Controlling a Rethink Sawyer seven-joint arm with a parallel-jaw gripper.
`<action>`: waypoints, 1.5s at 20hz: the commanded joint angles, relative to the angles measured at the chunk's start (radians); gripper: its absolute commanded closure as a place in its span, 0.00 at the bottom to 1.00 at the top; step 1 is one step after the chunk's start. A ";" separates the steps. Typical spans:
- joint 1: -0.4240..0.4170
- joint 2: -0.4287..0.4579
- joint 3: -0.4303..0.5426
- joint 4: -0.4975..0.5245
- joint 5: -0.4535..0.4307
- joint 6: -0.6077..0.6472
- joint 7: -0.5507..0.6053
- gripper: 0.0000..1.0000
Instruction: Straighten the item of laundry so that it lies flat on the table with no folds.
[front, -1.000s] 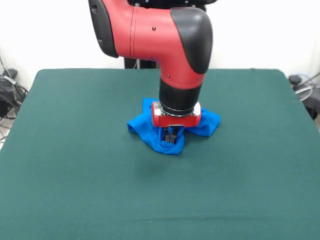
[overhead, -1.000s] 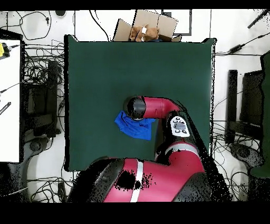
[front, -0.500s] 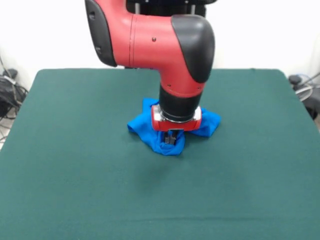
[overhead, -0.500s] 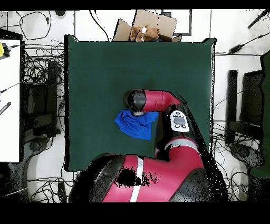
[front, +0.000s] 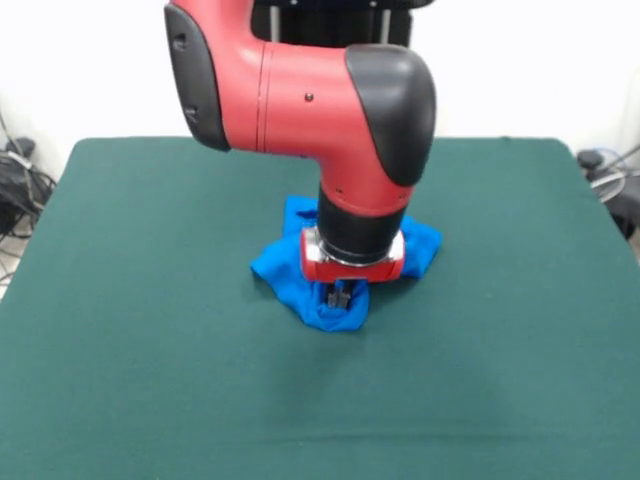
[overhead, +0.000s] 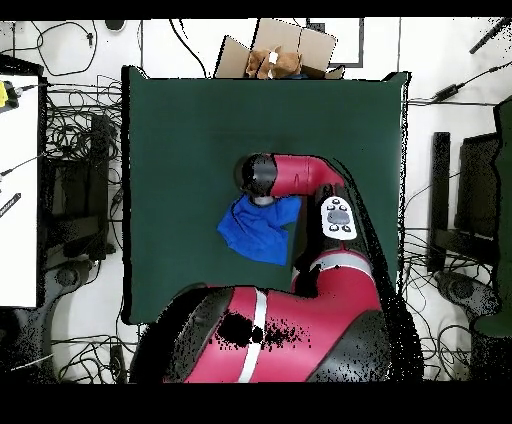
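Note:
The item of laundry (front: 283, 268) is a bright blue shirt, bunched and creased near the middle of the dark green table (front: 150, 350). My gripper (front: 340, 296) points straight down at the shirt's near edge. Its fingers stand close together, pinching a fold of blue cloth, and the fabric there is drawn into a point. In the overhead view the shirt (overhead: 252, 234) lies as a crumpled patch on the table (overhead: 200, 120). The arm's wrist (overhead: 260, 177) covers the gripper and the shirt's upper edge. No lettering shows.
A cardboard box (overhead: 280, 50) with brown things in it stands just beyond the table's top edge in the overhead view. Cables and equipment (overhead: 75, 180) crowd the floor on both sides. A white desk (overhead: 18, 190) runs along the left.
My gripper has moved toward the table's near side in the front view, pulling the pinched edge of the shirt with it. The cloth has stretched slightly that way.

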 joint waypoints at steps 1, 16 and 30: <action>0.016 0.089 0.119 -0.226 -0.028 -0.233 0.052 1.00; 0.038 0.085 0.134 -0.438 0.066 0.059 0.047 1.00; 0.021 -0.283 0.083 0.034 0.144 0.108 0.056 1.00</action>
